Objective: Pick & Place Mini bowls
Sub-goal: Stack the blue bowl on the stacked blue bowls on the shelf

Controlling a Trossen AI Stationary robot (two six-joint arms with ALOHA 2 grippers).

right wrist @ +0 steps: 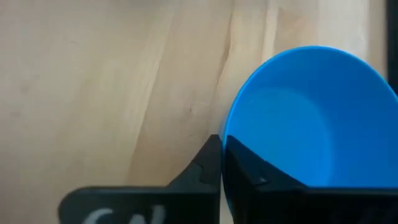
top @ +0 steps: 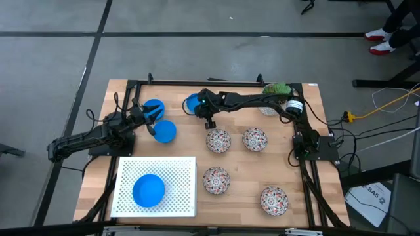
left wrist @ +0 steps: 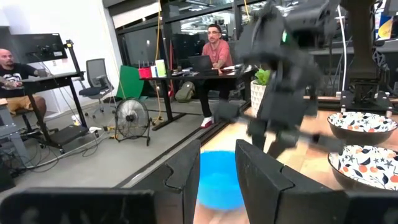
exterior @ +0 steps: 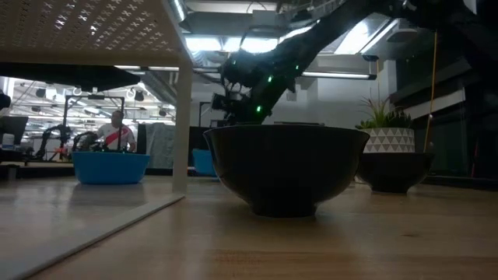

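Bowls lie across the wooden table, nearest of them a blue bowl sitting on the white perforated board at the front left. To the right of the board stand two white floral bowls, one just beside it and one nearer the front right corner. Behind them sit two more floral bowls side by side, the left one and the right one. At mid-left the left gripper has its fingers around the rim of a tilted blue bowl, parted only by the wall between them, with a further blue bowl just in front of it. Farther back, the right gripper is pinched tight on the rim of another blue bowl, one finger inside it and one outside. A potted plant stands at the back right. Beyond the table, people sit at desks in the room.
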